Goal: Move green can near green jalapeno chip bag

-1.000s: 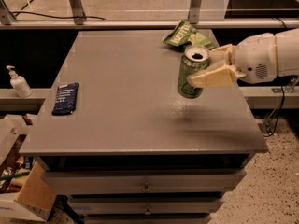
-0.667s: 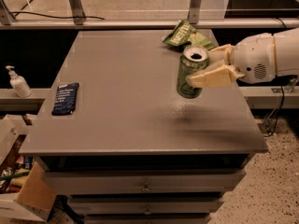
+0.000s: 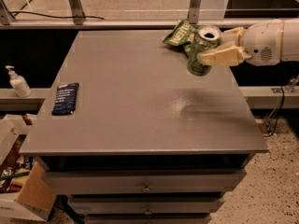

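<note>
Packet (image 3: 65, 98) is lying at the desk's (image 3: 140, 125) left edge. Further right, the bag (image 3: 179, 33) is sitting at the back, and the can (image 3: 196, 45) is hanging tilted just beside it, the gripper's (image 3: 212, 46) fingers clamping its middle. It is likely light, stiff and slick.

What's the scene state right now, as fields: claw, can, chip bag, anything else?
claw: over the far right of the table, shut on the green can
green can: tilted, seems lifted off the table
green jalapeno chip bag: far right edge, just left of the can; contact unclear
blue packet: flat, near the left edge
pump bottle: ledge left of the table
status: can by the bag, not released
</note>
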You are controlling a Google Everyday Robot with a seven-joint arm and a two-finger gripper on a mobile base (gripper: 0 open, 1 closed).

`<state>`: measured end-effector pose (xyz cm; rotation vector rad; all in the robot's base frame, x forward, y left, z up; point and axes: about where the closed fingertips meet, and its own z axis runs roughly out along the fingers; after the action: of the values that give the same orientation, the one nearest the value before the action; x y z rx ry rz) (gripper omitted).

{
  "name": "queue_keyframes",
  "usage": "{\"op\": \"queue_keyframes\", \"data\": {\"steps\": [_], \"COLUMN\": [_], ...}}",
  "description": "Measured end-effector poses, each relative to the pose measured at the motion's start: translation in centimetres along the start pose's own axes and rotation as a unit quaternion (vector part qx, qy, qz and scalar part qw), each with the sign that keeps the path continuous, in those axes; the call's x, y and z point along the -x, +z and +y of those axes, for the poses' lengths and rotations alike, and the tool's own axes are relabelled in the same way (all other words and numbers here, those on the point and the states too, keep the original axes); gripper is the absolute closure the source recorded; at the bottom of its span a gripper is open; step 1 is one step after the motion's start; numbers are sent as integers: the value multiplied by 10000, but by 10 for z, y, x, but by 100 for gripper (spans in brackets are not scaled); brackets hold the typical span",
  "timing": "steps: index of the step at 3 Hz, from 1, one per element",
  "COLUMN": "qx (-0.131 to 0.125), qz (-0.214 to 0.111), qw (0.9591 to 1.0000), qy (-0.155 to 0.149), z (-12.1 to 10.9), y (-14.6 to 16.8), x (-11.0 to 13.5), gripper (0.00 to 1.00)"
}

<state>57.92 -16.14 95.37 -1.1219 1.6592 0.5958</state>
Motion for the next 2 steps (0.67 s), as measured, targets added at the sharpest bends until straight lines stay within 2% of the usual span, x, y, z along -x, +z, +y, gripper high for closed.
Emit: {"op": "queue_keyframes", "data": {"steps": [1, 2], "qx": [-461, -757], "qz": [-216, -206], "qw": [9984, 9959], "qy": [235, 452], "z": [-62, -106], "y": [-8, -9], "x": [-7, -21], "gripper": [100, 100]}}
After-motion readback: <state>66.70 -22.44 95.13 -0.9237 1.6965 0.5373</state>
